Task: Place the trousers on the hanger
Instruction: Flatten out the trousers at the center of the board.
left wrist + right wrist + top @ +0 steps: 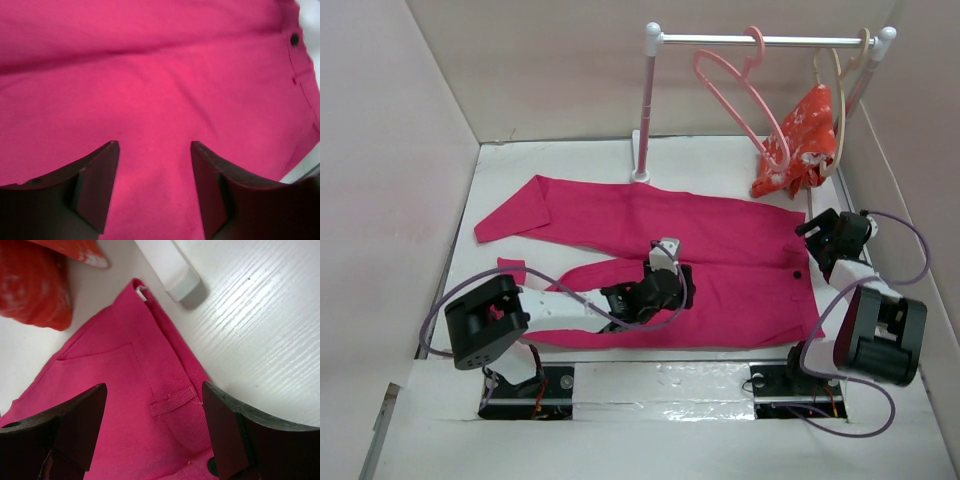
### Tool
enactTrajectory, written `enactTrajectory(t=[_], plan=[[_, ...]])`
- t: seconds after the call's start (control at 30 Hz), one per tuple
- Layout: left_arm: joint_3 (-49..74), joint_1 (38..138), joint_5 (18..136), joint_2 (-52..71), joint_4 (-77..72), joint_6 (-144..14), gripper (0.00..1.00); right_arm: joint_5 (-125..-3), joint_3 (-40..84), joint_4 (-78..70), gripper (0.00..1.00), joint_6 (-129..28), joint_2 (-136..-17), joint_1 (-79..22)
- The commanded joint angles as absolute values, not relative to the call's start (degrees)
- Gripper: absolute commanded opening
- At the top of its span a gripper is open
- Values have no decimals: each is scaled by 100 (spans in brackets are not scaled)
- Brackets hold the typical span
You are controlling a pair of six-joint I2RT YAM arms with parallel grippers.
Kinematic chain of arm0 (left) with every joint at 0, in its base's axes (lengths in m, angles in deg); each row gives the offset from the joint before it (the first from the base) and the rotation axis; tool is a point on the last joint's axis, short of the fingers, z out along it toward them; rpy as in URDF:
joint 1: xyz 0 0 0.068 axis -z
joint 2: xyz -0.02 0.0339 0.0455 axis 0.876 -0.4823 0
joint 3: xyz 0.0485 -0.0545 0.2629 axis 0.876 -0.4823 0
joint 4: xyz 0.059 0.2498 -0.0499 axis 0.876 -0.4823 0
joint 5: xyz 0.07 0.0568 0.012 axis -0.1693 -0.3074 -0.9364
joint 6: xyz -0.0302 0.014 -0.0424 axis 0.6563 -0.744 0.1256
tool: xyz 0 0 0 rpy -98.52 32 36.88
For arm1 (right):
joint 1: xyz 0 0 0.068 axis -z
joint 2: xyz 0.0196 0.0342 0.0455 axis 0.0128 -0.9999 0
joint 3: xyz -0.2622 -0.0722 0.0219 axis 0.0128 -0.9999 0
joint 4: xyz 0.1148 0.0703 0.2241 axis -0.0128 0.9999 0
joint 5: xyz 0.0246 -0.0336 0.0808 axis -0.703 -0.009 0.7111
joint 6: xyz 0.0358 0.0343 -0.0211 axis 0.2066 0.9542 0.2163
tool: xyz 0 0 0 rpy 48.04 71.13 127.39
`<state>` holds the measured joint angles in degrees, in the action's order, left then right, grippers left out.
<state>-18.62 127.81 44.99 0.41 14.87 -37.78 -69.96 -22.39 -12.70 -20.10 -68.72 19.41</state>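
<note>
A white tabletop [720, 165] carries the trousers [720, 235], flat beneath both claws. We cannot judge contact: the left claw [155, 150], spread and empty, perhaps grazes cloth. The right claw [155, 390] gapes above the waistband corner. The hanger [735, 85] hangs beyond it.

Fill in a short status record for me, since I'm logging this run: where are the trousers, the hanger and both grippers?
trousers: flat on the table, waist end at right
hanger: hooked on the rail, bare
left gripper: open, above mid-trousers
right gripper: open, above the trousers' waist corner
held: nothing
</note>
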Motion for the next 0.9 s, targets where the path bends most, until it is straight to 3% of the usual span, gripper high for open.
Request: enactTrajectory(t=[0.0, 0.33, 0.43, 0.5, 0.53, 0.57, 0.6, 0.67, 0.87], plan=[[-1420, 13041, 4345, -123, 1849, -4061, 57, -6384, -1695, -1173, 82, -1910, -7512, 2173], [-1840, 13034, 4107, 683, 1681, -4817, 56, -4977, -1221, -718, 78, -2323, -8778, 2543], [-2315, 12674, 4475, 1342, 1891, -4817, 47, -4713, -1281, -777, 63, -2446, -8998, 2543], [-2604, 12481, 4547, 1895, 1971, -4730, 43, -4721, -1439, -916, 27, -2446, -8930, 2595], [-2675, 12479, 4530, 1898, 1971, -4703, 43, -4774, -1526, -952, 27, -2420, -8929, 2596], [-2737, 12384, 4521, 2115, 1971, -4677, 42, -4992, -1719, -1005, 14, -2385, -8694, 2657], [-2851, 12383, 4521, 2204, 1989, -4651, 41, -5081, -1860, -1110, 8, -2263, -8518, 2657], [-2922, 12260, 4626, 2389, 2032, -4633, 41, -5099, -2141, -1453, 1, -2043, -8079, 2710], [-2904, 12260, 4486, 2469, 1866, -4545, 42, -6178, -1880, -542, 0, -1839, -6962, 2780]])
